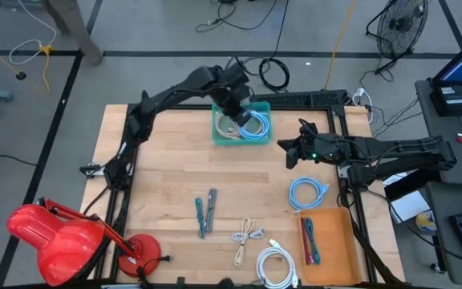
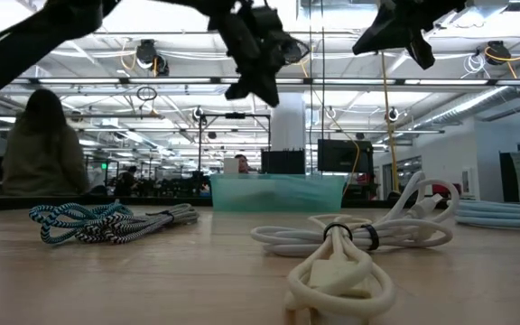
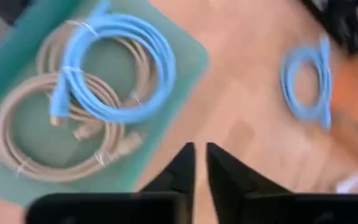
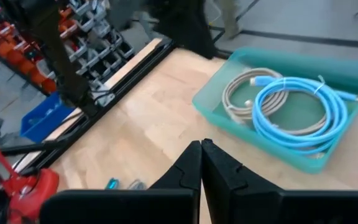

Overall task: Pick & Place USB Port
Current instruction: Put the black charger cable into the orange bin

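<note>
Right now left fingers (image 3: 199,163) hang above the teal bin (image 1: 217,128) at the far edge of the table (image 1: 167,168), nearly together with a thin gap, nothing between them. Looks like a drop-off step just ended, or a new pick is about to start; can't tell which.

Right fingers (image 4: 201,163) are pressed together, empty, parked in the air over the right side of the table, pointing at the bin.

Bin holds a blue cable coil (image 3: 114,65) lying on top of two beige cable coils (image 3: 39,127). All are round, rubbery-looking jackets, tied with small wire twists.

Left to sort, by my read:
- light blue coil (image 1: 307,193) near the right edge, just beyond the orange tray (image 1: 335,249)
- white coil (image 1: 277,263) at the near edge
- small cream cable (image 1: 247,238) beside it
- two braided teal/grey cables (image 1: 205,213) mid-table, fabric weave, floppy

Orange tray already has red and teal cables (image 1: 309,241) in it.

Next move needs the fingers spread wide, then brought down onto a bunched part of a coil, not a single loose loop. Slick jackets may slip.
</note>
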